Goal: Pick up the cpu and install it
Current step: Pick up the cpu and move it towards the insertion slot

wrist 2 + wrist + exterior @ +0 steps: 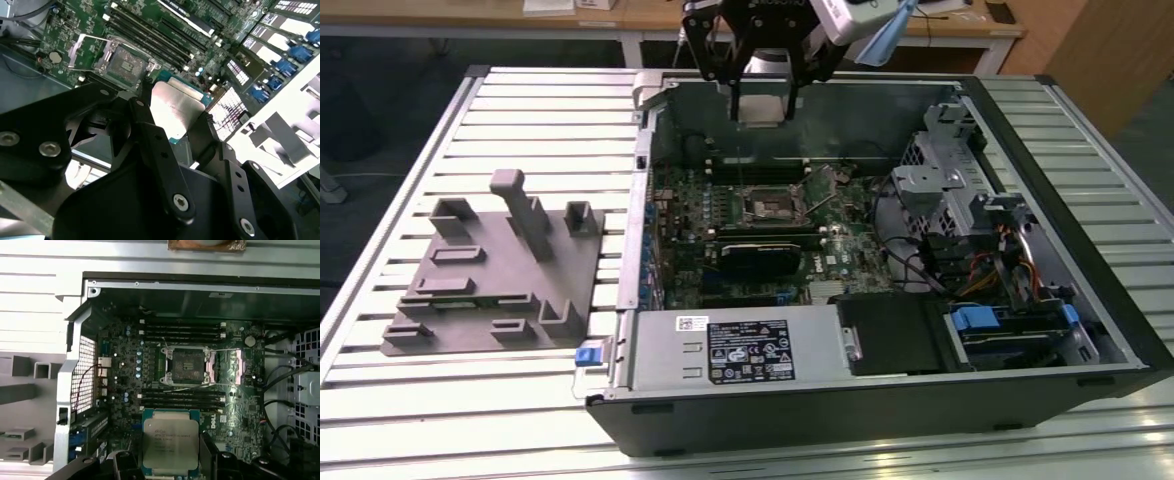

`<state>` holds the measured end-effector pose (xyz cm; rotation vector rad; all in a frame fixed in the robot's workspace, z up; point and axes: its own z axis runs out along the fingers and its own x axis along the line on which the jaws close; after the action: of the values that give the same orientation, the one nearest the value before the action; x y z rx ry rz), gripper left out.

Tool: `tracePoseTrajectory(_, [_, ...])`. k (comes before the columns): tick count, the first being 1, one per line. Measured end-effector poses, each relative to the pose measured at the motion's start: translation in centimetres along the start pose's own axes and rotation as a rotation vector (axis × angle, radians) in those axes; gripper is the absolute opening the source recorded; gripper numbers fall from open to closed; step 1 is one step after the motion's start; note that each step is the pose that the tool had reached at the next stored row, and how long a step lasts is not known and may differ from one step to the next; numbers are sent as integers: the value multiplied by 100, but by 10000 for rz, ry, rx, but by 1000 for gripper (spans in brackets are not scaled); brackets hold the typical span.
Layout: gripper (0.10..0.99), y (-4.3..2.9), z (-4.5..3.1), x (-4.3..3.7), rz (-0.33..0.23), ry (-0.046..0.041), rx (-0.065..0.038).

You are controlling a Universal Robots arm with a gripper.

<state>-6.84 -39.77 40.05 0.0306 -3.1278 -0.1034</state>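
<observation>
The cpu (170, 442), a thin square chip with a silvery metal face and a green rim, sits between the black fingers of my gripper (171, 456), which is shut on its edges. The second wrist view shows the cpu (175, 107) clamped between two fingers (145, 107). In the exterior view my gripper (762, 105) hangs with the cpu (762, 110) over the far end of the open computer case (881, 420). The open socket (187, 365) on the green motherboard lies below, apart from the chip, with its metal bracket (85, 52) folded back. The exterior view shows the socket (767, 207) mid-board.
The case lies on its side on a slatted metal table (520, 120). A grey plastic fixture (487, 270) stands at the exterior view's left. Inside the case are a grey box with a white label (734, 345), memory slots (182, 330), cables and a drive cage (947, 180).
</observation>
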Motion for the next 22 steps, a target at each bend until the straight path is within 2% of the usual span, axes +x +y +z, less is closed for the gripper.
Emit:
tracePoseTrajectory(5, [541,64,12,-43,-1,1,0])
tracePoseTrajectory(22, [541,176,24,-233,0,0,-3])
